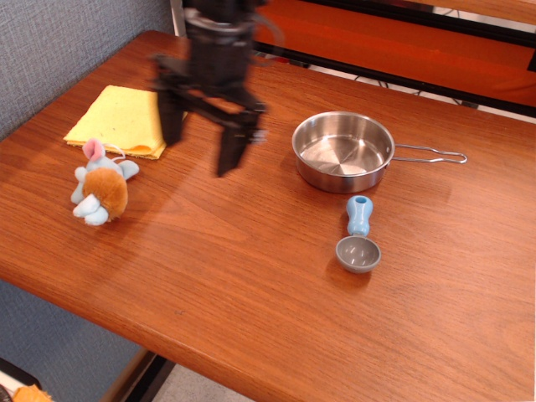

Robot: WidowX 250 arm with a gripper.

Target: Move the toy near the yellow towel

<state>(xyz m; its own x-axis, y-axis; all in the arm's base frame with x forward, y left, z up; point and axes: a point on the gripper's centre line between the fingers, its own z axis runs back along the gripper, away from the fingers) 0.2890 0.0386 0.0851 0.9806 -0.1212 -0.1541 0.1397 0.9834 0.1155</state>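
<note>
The toy [101, 186], a small plush with light blue limbs, a fuzzy orange-brown belly and a pink ear, lies on the wooden table just in front of the yellow towel [121, 121], almost touching its front edge. The towel lies flat near the table's left back. My gripper [199, 141] is black, blurred by motion, open and empty. It hangs above the table to the right of the towel and toy, close to the towel's right edge but well apart from the toy.
A steel pan [343, 151] with a wire handle stands right of centre. A blue-handled grey measuring spoon [358, 239] lies in front of it. The table's front edge [167, 335] runs diagonally across the lower left. A grey wall stands at left.
</note>
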